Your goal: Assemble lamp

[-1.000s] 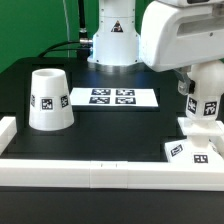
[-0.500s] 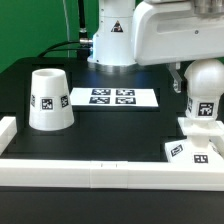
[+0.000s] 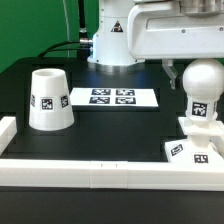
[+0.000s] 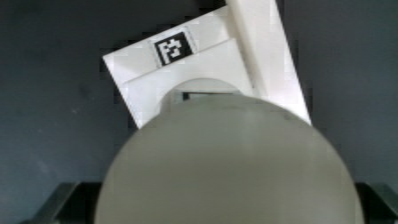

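Fingers closed, gripping the bulb. Bulb upright between them, on base. Risk: a finger brushing the bulb on release tips it if loosely seated. Shade well away.

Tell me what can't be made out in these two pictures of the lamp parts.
Wrist view: the blurred bulb fills the frame and hides most of the base.
Wrist view: the shade lies outside the frame.
Exterior view: the base is cut off at the picture's right edge.
Exterior view: whether the bulb is fully seated is too small to tell.
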Controlling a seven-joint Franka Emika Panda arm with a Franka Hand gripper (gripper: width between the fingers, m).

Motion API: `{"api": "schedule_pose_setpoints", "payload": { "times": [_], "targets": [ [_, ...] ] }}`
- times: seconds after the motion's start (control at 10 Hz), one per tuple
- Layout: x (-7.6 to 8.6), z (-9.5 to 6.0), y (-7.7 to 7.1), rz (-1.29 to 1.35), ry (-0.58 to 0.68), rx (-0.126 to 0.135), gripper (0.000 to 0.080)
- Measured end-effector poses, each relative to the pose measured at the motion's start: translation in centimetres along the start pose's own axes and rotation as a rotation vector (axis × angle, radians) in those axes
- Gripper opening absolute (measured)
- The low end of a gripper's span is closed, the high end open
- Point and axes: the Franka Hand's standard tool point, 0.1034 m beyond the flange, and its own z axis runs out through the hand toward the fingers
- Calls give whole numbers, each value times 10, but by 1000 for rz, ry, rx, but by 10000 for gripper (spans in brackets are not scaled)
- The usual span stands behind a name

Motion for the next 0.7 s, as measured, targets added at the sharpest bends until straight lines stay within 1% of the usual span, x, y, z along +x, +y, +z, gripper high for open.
{"api": "schedule_pose_setpoints", "payload": {
  "times": [0.2, 0.3, 0.6, 0.7],
  "targets": [
    [0, 0, 0, 99, 0, 0, 577],
    [1, 0, 0, 183, 7, 8, 577],
    [0, 2, -1, 433, 27, 55, 577],
    [-1, 2, -4, 565, 26, 77, 577]
  ]
}}
